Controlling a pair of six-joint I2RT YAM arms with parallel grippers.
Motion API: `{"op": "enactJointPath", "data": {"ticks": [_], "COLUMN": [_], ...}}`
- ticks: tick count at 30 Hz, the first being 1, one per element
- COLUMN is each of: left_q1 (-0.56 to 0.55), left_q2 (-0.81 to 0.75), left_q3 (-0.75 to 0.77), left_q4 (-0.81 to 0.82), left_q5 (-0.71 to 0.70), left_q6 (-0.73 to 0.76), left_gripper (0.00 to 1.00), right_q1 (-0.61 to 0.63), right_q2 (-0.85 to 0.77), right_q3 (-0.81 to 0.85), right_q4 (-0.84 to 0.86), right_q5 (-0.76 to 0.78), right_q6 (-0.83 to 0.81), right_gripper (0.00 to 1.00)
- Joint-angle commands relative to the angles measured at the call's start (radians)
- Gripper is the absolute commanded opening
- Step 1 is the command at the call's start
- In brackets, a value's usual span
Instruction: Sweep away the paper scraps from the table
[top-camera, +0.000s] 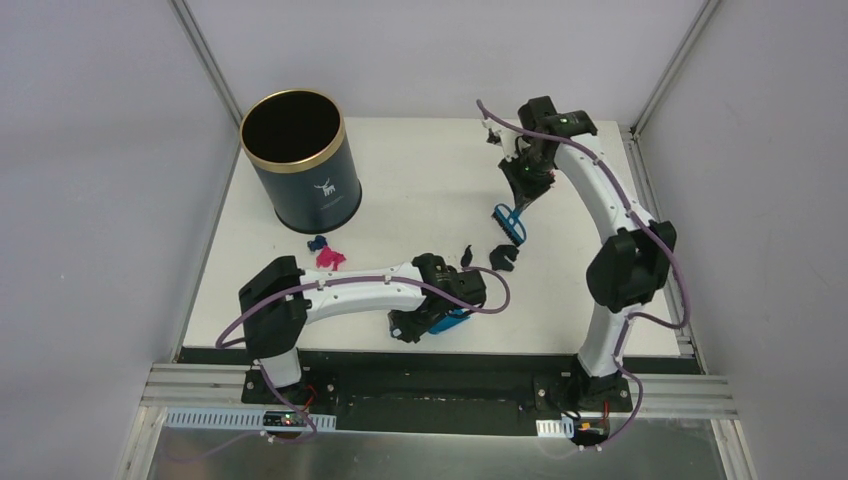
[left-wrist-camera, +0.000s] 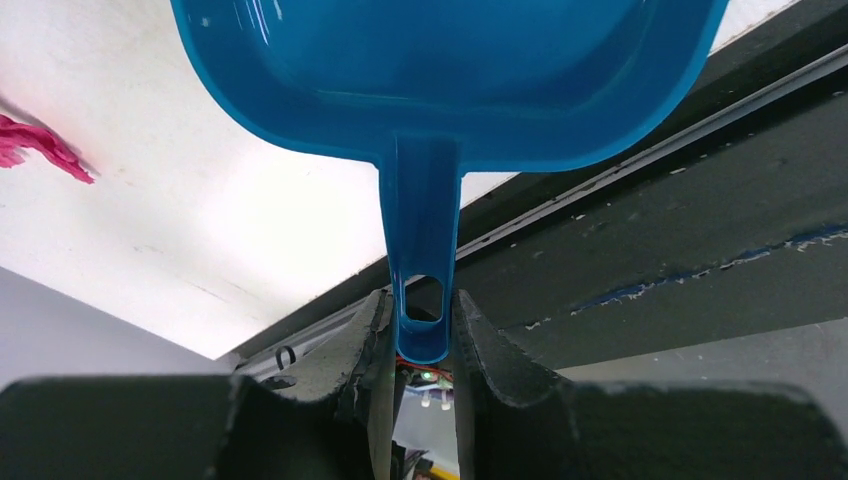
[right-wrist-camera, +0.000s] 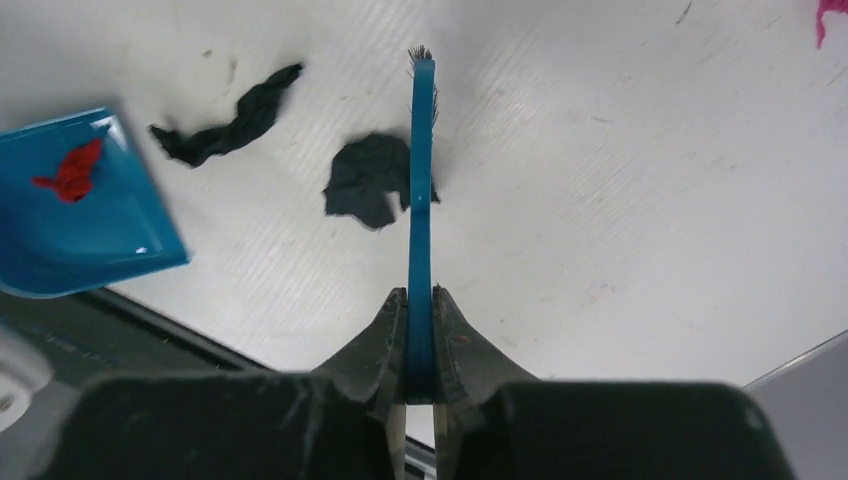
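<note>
1. Left gripper: clamped on the handle end of the blue plastic dustpan. The pan sits at the front edge of the table. Can't tell if its lip touches the top.
2. Right gripper: fingers pressed together on the handle of the blue hand brush, bristles pointing away from the wrist, out beyond the dustpan's mouth.
3. Paper scraps, all placed from the dustpan:
   - red scrap lies inside it
   - black strip and black wad lie on the table just past its lip; the brush crosses the wad in the wrist view (contact or only overlap, can't tell)
   - pink scrap and dark blue scrap lie well to its left, just beside each other, between it and the dark bin
4. Handling, my read: the scraps are near weightless, soft and crumpled, and too small to be worth pinching. Push them with the bristle tips rather than gripping. Expect them to flick, roll or cling to the bristles, so short low strokes look safest. The pan lip likely needs to sit flat on the table, or bits will slide under it.
5. Writing: the bin has a small white emblem, animal-like, with tiny lettering under it that is too small to read. No labels show on the dustpan or brush.
</note>
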Motion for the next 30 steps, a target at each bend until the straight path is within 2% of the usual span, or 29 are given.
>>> {"op": "enactJointPath", "data": {"ticks": [1, 8, 17, 24, 30], "left_q1": [0.018, 0.075, 0.109, 0.085, 0.069], "left_q2": [0.054, 0.109, 0.192, 0.2, 0.135], "left_q3": [0.042, 0.079, 0.171, 0.17, 0.088], "left_q4": [-0.038, 0.02, 0.073, 0.161, 0.22], "left_q5": [0.021, 0.05, 0.062, 0.015, -0.022], "left_q6": [-0.024, 0.013, 0.113, 0.108, 0.082], "left_gripper": [0.0, 0.0, 0.0, 0.0, 0.0], "right_q1": [0.033, 0.123, 0.161, 0.162, 0.147], "right_q2": [0.074, 0.108, 0.104, 0.042, -0.023], "right_q3": [0.024, -0.041, -0.109, -0.15, -0.158], "right_q4": [0.12, 0.117, 0.044, 0.015, 0.02], "right_q5": [0.155, 0.089, -0.325, -0.552, -0.477], "right_q6": [0.01, 0.053, 0.101, 0.156, 0.163], "right_gripper": [0.0, 0.0, 0.0, 0.0, 0.0]}}
